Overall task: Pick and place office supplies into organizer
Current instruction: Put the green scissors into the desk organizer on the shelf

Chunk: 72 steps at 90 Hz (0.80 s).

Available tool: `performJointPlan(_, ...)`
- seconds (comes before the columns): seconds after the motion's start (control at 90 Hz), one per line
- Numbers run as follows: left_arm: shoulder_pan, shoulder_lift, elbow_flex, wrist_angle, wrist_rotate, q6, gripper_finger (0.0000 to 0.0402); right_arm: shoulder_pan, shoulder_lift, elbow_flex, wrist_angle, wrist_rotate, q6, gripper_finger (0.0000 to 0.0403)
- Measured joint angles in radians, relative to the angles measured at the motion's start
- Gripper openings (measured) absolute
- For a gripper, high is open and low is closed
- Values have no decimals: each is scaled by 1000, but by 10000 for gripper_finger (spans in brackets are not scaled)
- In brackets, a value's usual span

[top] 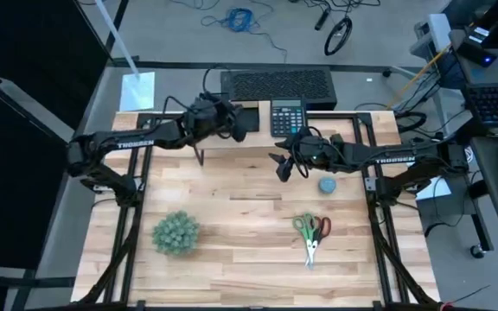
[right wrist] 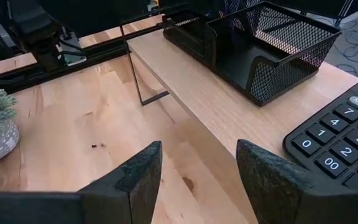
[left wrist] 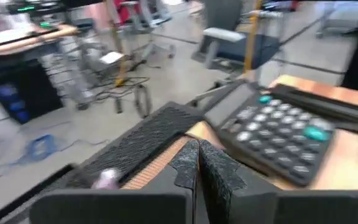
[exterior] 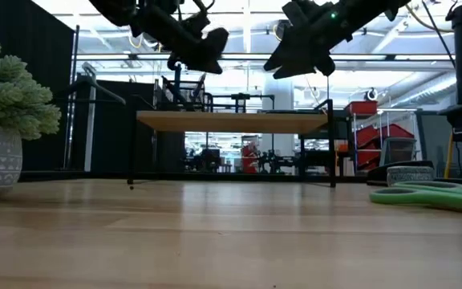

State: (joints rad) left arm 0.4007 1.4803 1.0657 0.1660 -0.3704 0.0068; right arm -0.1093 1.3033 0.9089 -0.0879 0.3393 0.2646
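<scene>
On the near part of the light wooden worktop (top: 232,250), two pairs of scissors are lying side by side and touching, the green-handled scissors (top: 305,231) to the left of the red-handled scissors (top: 319,230), blades pointing toward the front edge. A fuzzy green ball plant (top: 175,232) in a patterned pot is sitting well apart from them on the left side. A little farther back, a small round grey-blue item (top: 327,185) is resting near the right arm.

Above the middle of the worktop, the right hand (right wrist: 197,171) is hovering with its two fingers spread apart and nothing between them, facing the wooden riser shelf (right wrist: 229,106).

At the back, the shelf is carrying the black mesh organizer (right wrist: 260,50) and, beside it, a black calculator (top: 287,117).

The left hand (left wrist: 197,168) is hanging above the shelf at the organizer, its fingers pressed together with nothing visible between them.
</scene>
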Motion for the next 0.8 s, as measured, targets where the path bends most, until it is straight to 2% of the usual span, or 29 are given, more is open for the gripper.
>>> performJointPlan(0.2, -2, 3, 0, -7, -33, 1, 0, 0, 0, 0, 0, 0, -4, 189)
performJointPlan(0.544, 0, 2, 0, -42, -178, 36, 0, 0, 0, 0, 0, 0, -3, 189)
performJointPlan(0.8, 8, -53, 0, -75, -256, 53, 0, 0, 0, 0, -3, 0, -3, 189)
